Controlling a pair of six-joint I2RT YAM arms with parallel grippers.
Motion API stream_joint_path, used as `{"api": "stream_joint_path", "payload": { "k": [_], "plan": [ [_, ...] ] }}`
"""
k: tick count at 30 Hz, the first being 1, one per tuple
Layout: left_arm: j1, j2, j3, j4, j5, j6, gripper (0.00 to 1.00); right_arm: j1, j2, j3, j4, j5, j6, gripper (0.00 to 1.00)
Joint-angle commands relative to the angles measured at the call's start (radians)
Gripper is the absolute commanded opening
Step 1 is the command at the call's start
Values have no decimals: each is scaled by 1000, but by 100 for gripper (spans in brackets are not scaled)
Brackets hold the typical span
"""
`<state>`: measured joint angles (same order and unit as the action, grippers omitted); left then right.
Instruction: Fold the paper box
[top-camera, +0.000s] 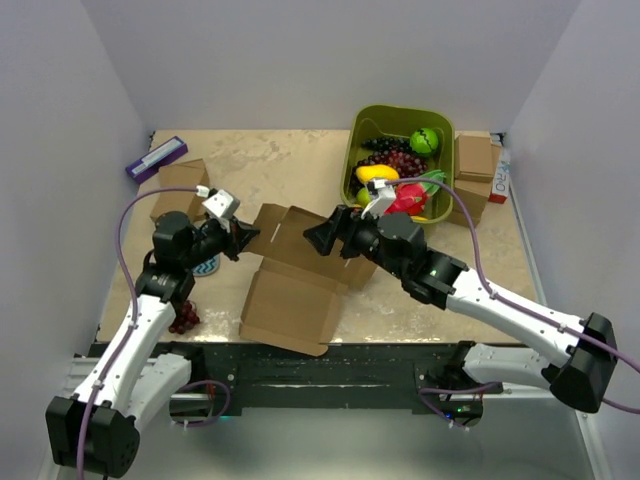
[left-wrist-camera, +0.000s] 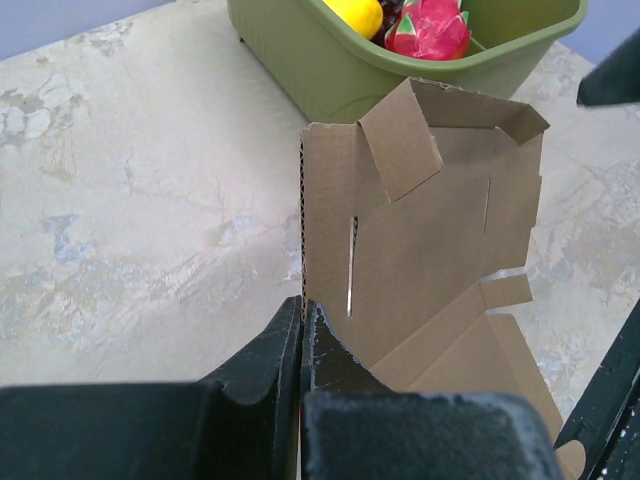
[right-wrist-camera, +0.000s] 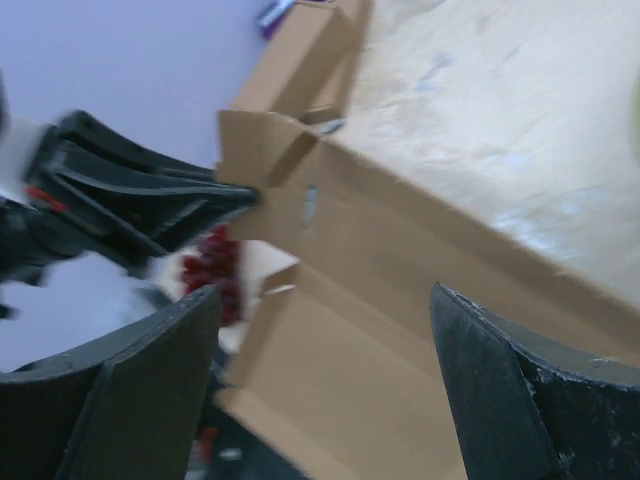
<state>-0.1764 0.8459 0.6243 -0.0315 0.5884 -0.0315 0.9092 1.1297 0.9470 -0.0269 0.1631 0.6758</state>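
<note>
Folding looks midway: the plain brown corrugated cardboard mailer box (top-camera: 293, 300) is held up above the mottled beige table (top-camera: 270, 165) between the arms, left pincer (left-wrist-camera: 302, 315) clamped on its raised panel's edge, right pincer (right-wrist-camera: 325, 300) spread wide, seemingly empty, so next it needs a hold on a side flap.

paper box (left-wrist-camera: 430, 250): matt brown corrugated cardboard, fluted edge showing
worktop (left-wrist-camera: 130, 200): smooth, mottled beige, stone-like
green bin (left-wrist-camera: 330, 70), 1 o'clock: smooth plastic, slight sheen
left hand (left-wrist-camera: 302, 325): matt black plastic, scuffed tips
</note>
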Motion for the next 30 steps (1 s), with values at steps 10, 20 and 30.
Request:
{"api": "stream_joint_path", "payload": {
  "k": [10,20,30],
  "plan": [
    [-61,-73,-18,5,-96,84,0,-156,41,-289,524,-159,732,86],
    [-77,-82,-26,15,-78,102,0,-167,-50,-436,571,15,959,85],
    [-150,-136,-61,62,-59,150,0,-178,-50,-442,509,61,1110,79]
  ]
}}
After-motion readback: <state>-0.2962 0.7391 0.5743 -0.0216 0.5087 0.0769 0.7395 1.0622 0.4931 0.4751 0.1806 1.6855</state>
